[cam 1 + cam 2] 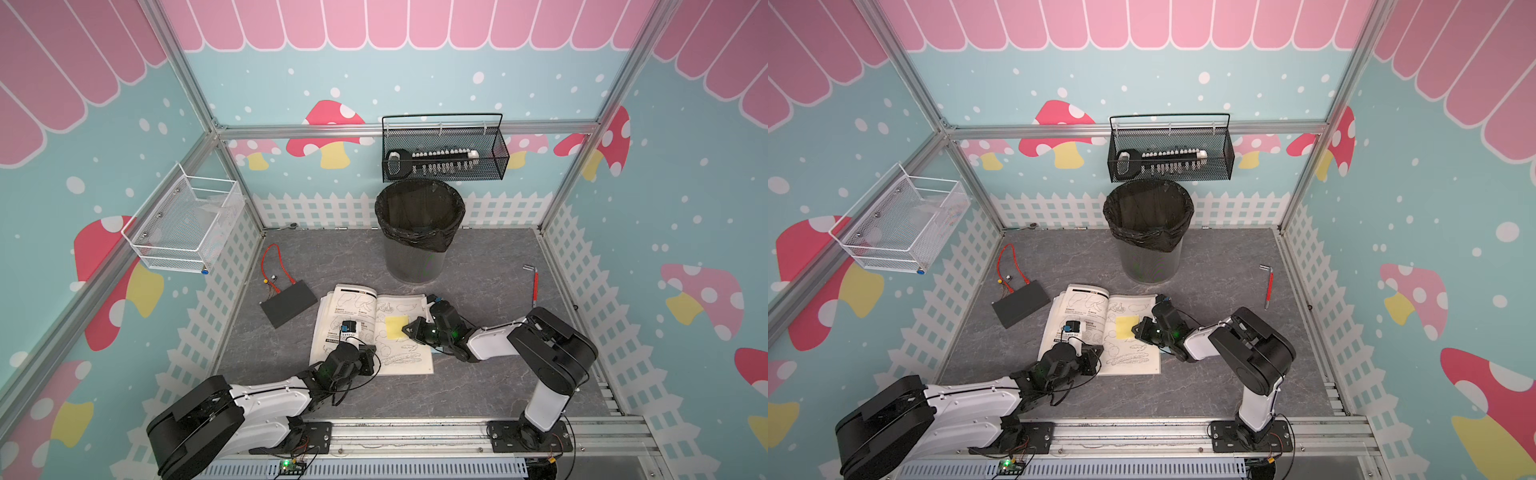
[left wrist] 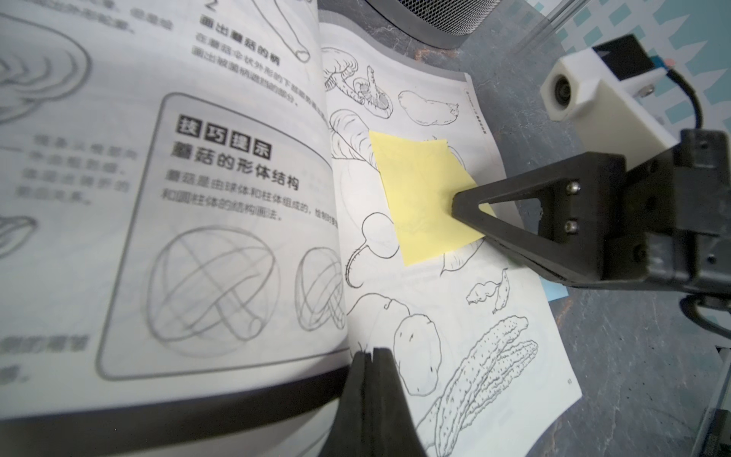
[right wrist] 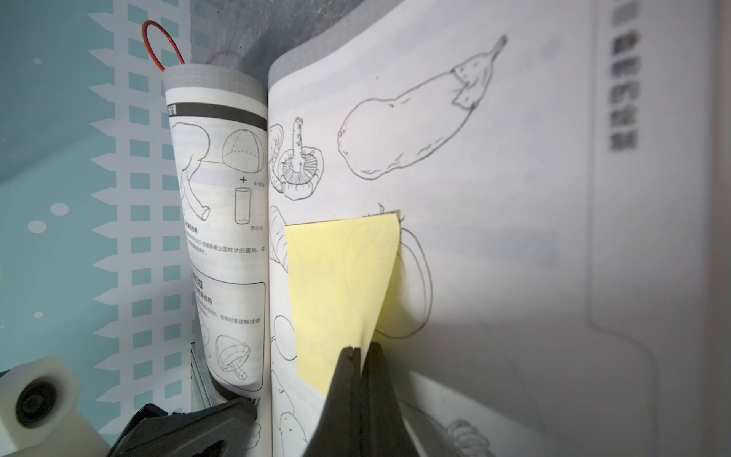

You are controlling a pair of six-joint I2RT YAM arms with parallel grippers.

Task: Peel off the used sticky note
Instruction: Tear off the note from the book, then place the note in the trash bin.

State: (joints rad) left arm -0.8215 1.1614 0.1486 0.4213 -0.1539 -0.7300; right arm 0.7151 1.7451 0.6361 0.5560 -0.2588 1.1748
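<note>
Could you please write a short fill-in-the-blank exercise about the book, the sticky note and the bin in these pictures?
1. The sticky note on the open book is ____.
2. The ____ gripper has its jaws shut on an edge of the note.
3. The bin behind the book is lined with a ____ bag.
Missing words: yellow; right; black.

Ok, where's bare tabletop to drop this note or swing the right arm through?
Bare grey tabletop lies between the grey mesh bin and the red-handled tool, also between the open drawing book and the aluminium front rail. Crowded: over the book, where the right gripper pinches the yellow sticky note and the left gripper rests.
</note>
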